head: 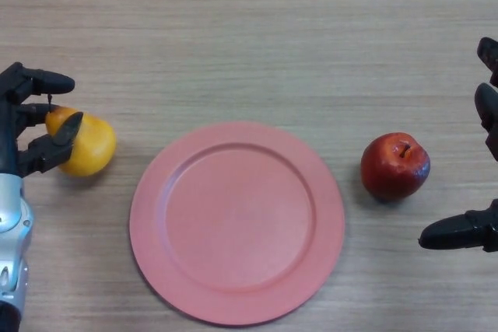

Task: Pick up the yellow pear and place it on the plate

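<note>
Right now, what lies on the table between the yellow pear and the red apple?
In the head view, the pink plate lies between the yellow pear, held by the left hand, and the red apple.

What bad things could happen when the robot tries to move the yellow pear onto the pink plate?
1. The left robot hand grips only the narrow stem end of the pear, so the round fruit might slip out and roll across the table.
2. The plate has a raised rim; a pear carried too low might bump it and push the plate.
3. A pear set down near the rim might roll back off.
</note>
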You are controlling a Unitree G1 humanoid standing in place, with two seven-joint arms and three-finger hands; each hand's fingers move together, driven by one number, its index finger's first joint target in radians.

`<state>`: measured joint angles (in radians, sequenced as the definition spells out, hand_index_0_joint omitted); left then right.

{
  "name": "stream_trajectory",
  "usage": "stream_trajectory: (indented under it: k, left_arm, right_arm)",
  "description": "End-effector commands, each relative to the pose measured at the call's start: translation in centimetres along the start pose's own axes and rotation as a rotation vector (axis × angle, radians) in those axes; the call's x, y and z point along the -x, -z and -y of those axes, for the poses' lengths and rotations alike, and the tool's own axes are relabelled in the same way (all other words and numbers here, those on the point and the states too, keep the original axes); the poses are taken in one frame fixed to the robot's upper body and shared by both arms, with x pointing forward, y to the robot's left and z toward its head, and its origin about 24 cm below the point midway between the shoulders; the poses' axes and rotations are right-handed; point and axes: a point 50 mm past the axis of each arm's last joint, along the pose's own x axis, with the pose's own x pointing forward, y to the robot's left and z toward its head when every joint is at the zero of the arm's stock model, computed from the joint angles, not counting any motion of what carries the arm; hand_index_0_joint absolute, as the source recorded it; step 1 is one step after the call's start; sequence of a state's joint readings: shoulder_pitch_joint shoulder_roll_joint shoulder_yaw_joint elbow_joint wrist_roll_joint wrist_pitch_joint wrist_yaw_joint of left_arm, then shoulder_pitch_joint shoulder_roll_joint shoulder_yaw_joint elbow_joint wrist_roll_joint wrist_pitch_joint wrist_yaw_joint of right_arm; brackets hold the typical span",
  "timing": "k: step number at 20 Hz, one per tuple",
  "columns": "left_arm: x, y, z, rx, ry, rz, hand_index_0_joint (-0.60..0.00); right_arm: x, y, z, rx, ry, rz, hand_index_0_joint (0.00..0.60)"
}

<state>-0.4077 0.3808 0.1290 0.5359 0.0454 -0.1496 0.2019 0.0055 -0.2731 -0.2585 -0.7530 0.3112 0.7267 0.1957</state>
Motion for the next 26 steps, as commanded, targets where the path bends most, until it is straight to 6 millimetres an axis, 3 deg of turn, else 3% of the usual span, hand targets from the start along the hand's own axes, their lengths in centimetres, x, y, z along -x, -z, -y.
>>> stream_trajectory:
  k: [1,2,8,12,18,26]
  left_arm:
    - [-1.4,-4.4,-2.6,0.077,-0.084,0.217,-0.100]
    - [-1.4,-4.4,-2.6,0.080,-0.083,0.207,0.000]
    - [-1.3,-4.5,-2.6,0.063,-0.072,0.166,0.000]
    - [-0.6,-6.0,-3.1,0.142,-0.058,0.187,0.000]
    - [1.9,-7.4,-4.3,0.228,0.004,0.157,0.000]
    - [4.5,-9.6,-6.6,0.140,-0.030,0.242,0.000]
  right_arm:
    - [0.4,-2.9,0.6,0.063,0.018,0.179,0.000]
    - [0.5,-2.9,0.5,0.070,0.021,0.182,0.000]
    - [0.8,-3.1,0.5,0.073,0.018,0.199,0.000]
    - [0.8,-3.3,0.6,0.085,0.027,0.209,0.000]
    - [0.6,-3.3,0.5,0.084,0.018,0.205,0.000]
    - [0.2,-2.5,0.3,0.062,0.001,0.171,0.000]
